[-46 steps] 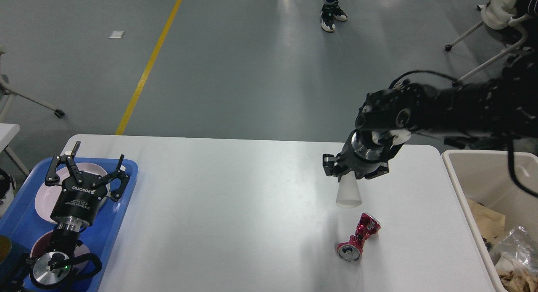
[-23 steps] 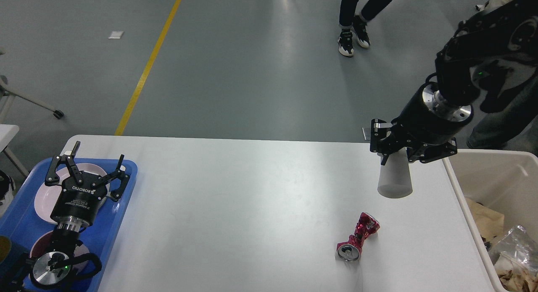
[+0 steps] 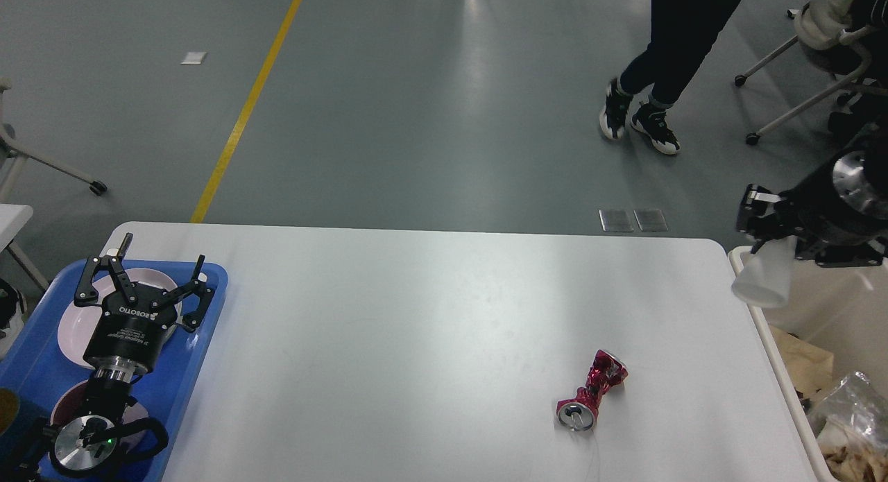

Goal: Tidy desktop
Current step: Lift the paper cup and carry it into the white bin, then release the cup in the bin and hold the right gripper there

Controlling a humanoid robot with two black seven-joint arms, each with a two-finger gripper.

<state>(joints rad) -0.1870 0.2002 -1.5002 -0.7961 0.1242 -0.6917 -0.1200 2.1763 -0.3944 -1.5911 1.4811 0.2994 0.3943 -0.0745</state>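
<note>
— At the far right edge, what is the right pincer (image 3: pixel 777 250) doing?

— It is clamped on a white paper cup (image 3: pixel 760 281), held mouth-down and tilted. Half a second ago the cup hung over the right end of the bench (image 3: pixel 416 329); a second ago it was further in, just above the crushed can. Now it sits across the far-left corner of the beige bin (image 3: pixel 832 295), partly over the rim.

— So the cup is off the bench?

— Yes, it is lifted clear of it and has travelled right in two steady steps. I judge the carry is almost finished and what remains is to let go over the bin, which already holds brown paper (image 3: pixel 805 364) and a clear plastic bag (image 3: pixel 850 406).

— Any risk there?

— The cup seems to straddle the rim rather than hang well inside. Released now, it might tip back onto the bench or the floor; a little more travel inward looks wise.

— What is left on the bench?

— A crushed red drink can (image 3: pixel 590 395) lies on its side toward the near right, unmoved across the three frames. That looks like the next item for the bin.

— And the other arm?

— The left pincer (image 3: pixel 142 281) hovers with its fingers spread apart over the blue tray (image 3: pixel 201 371), above a pale plate (image 3: pixel 73 322), exactly where it was a second ago.

— Anything else changed?

— A person (image 3: pixel 659 66) walks across the floor beyond the bench, well clear of it.
</note>
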